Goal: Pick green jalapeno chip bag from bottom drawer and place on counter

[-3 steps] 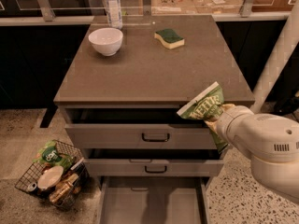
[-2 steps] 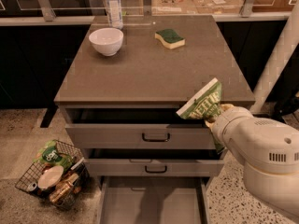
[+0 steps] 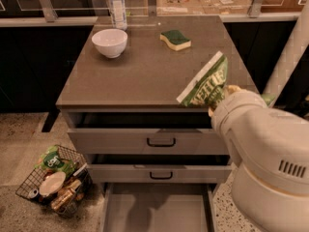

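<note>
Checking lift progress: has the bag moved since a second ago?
Yes. The bag, in the claw at front right of the counter, rose from straddling its front edge to above it.

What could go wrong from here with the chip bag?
The gripper, at the counter's front right edge, holds the green jalapeno chip bag barely over the counter. Released here, it may slide off and fall toward the open bottom drawer. The bag is also tilted, so it might slip from the grip.
</note>
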`<state>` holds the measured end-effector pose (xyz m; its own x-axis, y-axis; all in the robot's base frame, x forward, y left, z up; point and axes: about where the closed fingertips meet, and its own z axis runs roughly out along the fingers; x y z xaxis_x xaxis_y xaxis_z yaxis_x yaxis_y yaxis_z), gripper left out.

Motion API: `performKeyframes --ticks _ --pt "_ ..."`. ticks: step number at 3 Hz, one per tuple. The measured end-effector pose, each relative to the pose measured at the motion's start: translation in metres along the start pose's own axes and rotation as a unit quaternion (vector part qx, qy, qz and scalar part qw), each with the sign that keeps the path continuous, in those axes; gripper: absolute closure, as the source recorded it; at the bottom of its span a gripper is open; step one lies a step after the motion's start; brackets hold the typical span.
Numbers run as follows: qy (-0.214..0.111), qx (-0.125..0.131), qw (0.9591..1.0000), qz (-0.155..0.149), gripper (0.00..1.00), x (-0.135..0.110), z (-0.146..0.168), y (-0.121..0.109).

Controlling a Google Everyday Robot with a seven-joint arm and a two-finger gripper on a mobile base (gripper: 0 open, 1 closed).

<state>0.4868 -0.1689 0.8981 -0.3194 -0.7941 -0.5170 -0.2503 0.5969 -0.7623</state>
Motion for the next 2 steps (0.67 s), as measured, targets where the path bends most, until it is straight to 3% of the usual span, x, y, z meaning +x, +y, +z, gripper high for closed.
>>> performKeyframes --ticks 1,2 --pt "-0.026 0.002 0.9996 0.015 1.00 -0.042 -0.002 -0.044" --pt "-0.054 -0.016 0.9972 0.050 1.00 -0.071 0.022 -0.082"
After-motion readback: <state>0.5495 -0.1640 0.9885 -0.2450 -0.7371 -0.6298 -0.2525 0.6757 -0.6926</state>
